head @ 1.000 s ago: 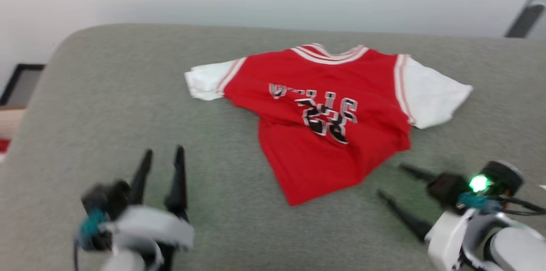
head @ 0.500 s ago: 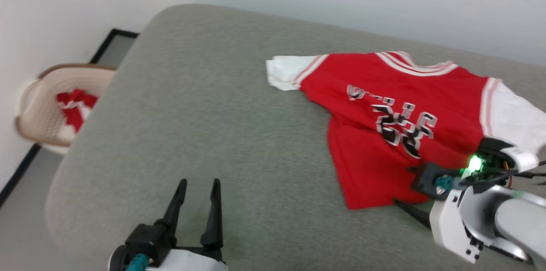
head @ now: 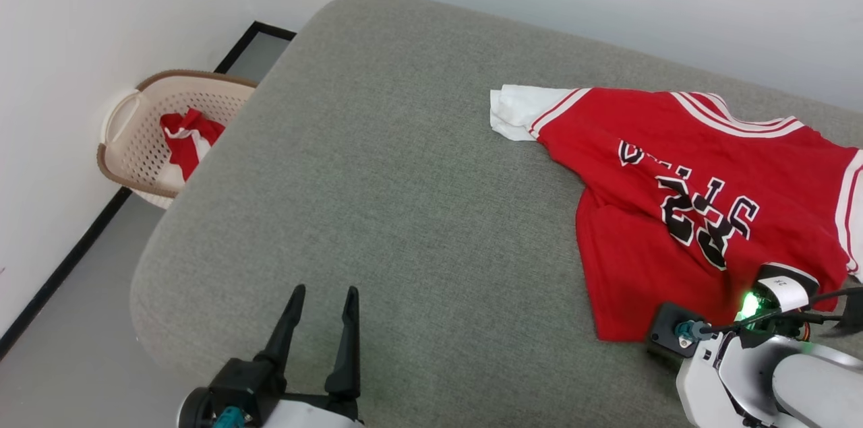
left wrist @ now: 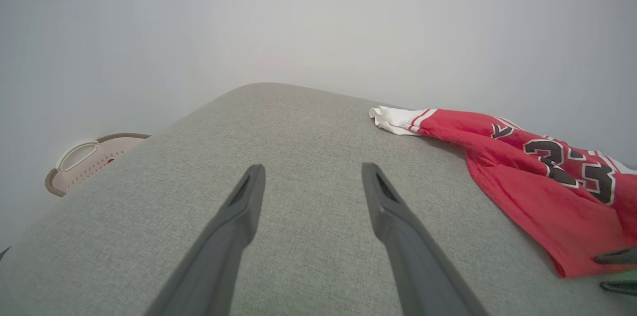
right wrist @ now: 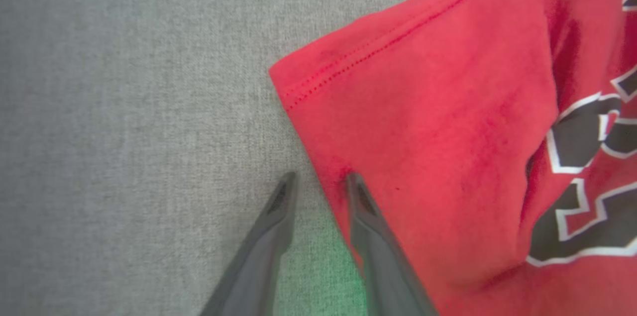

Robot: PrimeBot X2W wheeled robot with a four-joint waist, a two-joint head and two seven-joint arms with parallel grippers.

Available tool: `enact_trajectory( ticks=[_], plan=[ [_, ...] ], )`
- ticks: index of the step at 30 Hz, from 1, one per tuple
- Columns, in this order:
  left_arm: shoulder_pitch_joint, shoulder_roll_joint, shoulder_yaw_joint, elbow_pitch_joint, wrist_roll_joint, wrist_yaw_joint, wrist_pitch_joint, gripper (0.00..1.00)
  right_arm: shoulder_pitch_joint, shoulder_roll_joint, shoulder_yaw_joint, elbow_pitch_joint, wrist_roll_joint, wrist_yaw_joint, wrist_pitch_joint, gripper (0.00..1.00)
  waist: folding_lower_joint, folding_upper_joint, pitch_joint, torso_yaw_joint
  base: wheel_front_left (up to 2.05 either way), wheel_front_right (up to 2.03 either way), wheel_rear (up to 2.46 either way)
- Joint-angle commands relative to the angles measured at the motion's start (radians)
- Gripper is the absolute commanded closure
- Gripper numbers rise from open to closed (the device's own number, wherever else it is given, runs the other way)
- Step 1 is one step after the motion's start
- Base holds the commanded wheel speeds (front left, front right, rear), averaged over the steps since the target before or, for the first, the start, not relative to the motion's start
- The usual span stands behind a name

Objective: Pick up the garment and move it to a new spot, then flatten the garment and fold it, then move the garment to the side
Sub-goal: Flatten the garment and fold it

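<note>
Small red jersey T-shirt [head: 681,212] lay toward the right edge of the grey padded cushion [head: 404,212]. My right hand [right wrist: 318,179] sat half-spread astride its edge by the hem corner, not pinching yet; I figured it needed to scoop under both layers first. Left hand [head: 322,296] was spread wide, idle.

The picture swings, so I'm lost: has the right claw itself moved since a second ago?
Yes. Judged against the garment, the right gripper has moved in from beside it; its fingers now straddle the red edge.
</note>
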Motion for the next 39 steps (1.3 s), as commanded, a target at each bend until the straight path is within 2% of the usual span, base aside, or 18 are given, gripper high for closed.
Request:
enact_trajectory(
  ticks=[1,7,13,16,23,29,31,32,33,39],
  plan=[
    [0.012,-0.002,0.000,-0.004,-0.003,-0.002,0.000,0.00,0.011,0.007,0.000,0.015,-0.001,-0.001,-0.002,1.00,0.0000,0.0000,-0.001,-0.003,0.00,0.00,0.00],
    [0.016,-0.002,0.008,-0.003,-0.010,-0.002,0.000,0.00,0.021,0.026,0.001,-0.001,0.024,-0.001,-0.017,1.00,0.0000,0.0000,-0.011,-0.018,0.00,0.00,0.00],
    [0.015,-0.002,0.015,0.005,-0.007,-0.008,0.000,0.00,0.073,0.038,0.000,-0.133,0.095,-0.001,-0.002,1.00,0.0000,0.0000,-0.028,-0.029,0.00,0.00,0.00],
    [0.019,-0.002,0.020,0.009,-0.008,-0.013,0.000,0.00,0.135,0.039,0.002,-0.238,0.115,-0.001,0.060,1.00,0.0000,0.0000,-0.036,-0.030,0.00,0.00,0.00],
    [0.022,-0.002,0.032,0.012,-0.010,-0.023,0.000,0.00,0.278,0.021,0.001,-0.496,0.151,-0.001,0.292,1.00,0.0000,0.0000,-0.044,-0.030,0.00,0.00,0.00],
    [0.013,-0.002,0.036,0.008,-0.012,-0.024,0.000,0.00,0.323,0.011,0.000,-0.580,0.184,-0.001,0.382,1.00,0.0000,0.0000,-0.036,-0.036,0.00,0.00,0.00],
    [0.013,-0.002,0.040,0.006,-0.011,-0.024,0.000,0.00,0.306,0.010,0.000,-0.581,0.180,-0.001,0.354,1.00,0.0000,0.0000,-0.032,-0.044,0.00,0.00,0.00],
    [0.013,-0.002,0.040,0.007,-0.010,-0.026,0.000,0.00,0.289,0.007,-0.001,-0.566,0.170,-0.001,0.313,0.55,0.0000,0.0000,-0.031,-0.049,0.00,0.00,0.00],
    [0.011,-0.002,0.040,0.008,-0.007,-0.027,0.000,0.00,0.277,0.002,-0.001,-0.542,0.169,-0.001,0.264,0.00,0.0000,0.0000,-0.030,-0.054,0.00,0.00,0.00],
    [-0.015,0.004,0.063,-0.005,0.023,-0.050,0.000,0.00,0.213,-0.017,0.000,-0.441,0.173,-0.001,-0.047,0.00,0.0000,0.0000,-0.023,-0.117,0.00,0.00,0.00]
  ],
)
